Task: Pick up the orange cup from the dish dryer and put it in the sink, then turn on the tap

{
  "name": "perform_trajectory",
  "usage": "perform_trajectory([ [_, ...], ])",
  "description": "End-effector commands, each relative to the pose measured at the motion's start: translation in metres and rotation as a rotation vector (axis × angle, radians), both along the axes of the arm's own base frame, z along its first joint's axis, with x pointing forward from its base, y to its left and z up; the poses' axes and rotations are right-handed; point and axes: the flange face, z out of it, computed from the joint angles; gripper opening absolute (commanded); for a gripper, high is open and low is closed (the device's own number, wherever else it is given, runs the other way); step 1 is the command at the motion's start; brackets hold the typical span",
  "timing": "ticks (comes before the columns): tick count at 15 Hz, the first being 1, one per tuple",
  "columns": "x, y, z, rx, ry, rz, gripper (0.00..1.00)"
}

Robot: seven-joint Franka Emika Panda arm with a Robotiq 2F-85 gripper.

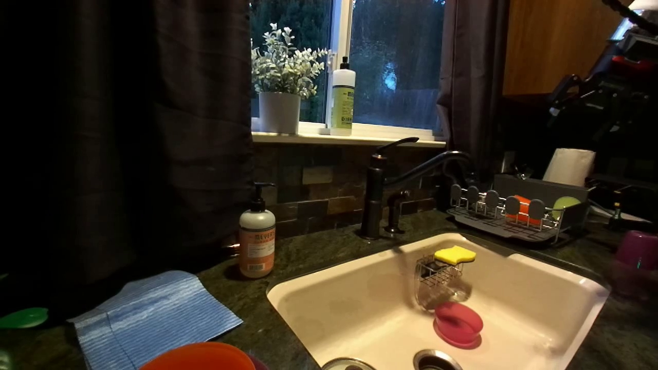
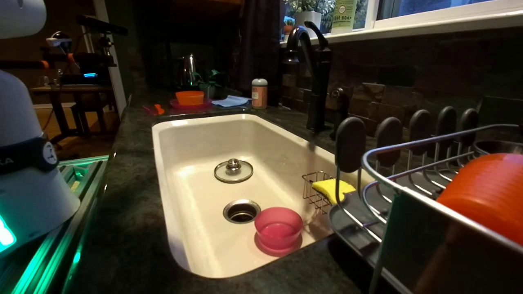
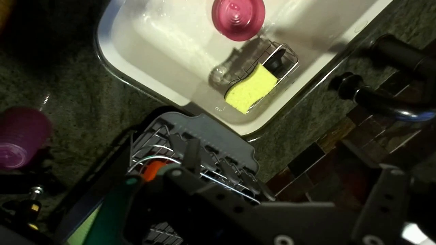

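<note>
While the black gripper [image 3: 273, 146] is gaping, the rounded orange plastic cup [image 2: 488, 192] is warranting steep entry into its grey wire rack [image 3: 221, 134].

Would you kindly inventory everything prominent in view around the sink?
Rectangular sink: 1, cream, in countertop
Wire dish rack: 1, grey, beside sink
Rounded plastic cup: 1, orange, in rack
Rounded item: 1, green, in rack
Arched tap: 1, black, beside sink
Round bowl: 1, pink, in sink
Glass lid: 1, clear, in sink
Wavy sponge: 1, yellow, on wire caddy
Pump bottle: 1, peach, countertop
Ridged cloth: 1, blue, countertop
Wide bowl: 1, orange, on magenta plate
Tapered cup: 1, purple, countertop
Robotiq gripper: 1, black, above rack
Robot arm: 1, white, beside countertop
</note>
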Motion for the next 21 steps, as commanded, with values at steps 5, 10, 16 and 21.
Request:
perform_trajectory([
  [5, 0.013, -0.121, 0.022, 0.097, 0.007, -0.297, 1.0],
  [10, 0.069, -0.172, 0.022, 0.024, 0.12, -0.383, 1.0],
  [16, 0.137, -0.202, -0.011, -0.074, 0.334, -0.46, 1.0],
  [21, 0.139, -0.202, -0.016, -0.065, 0.315, -0.437, 1.0],
])
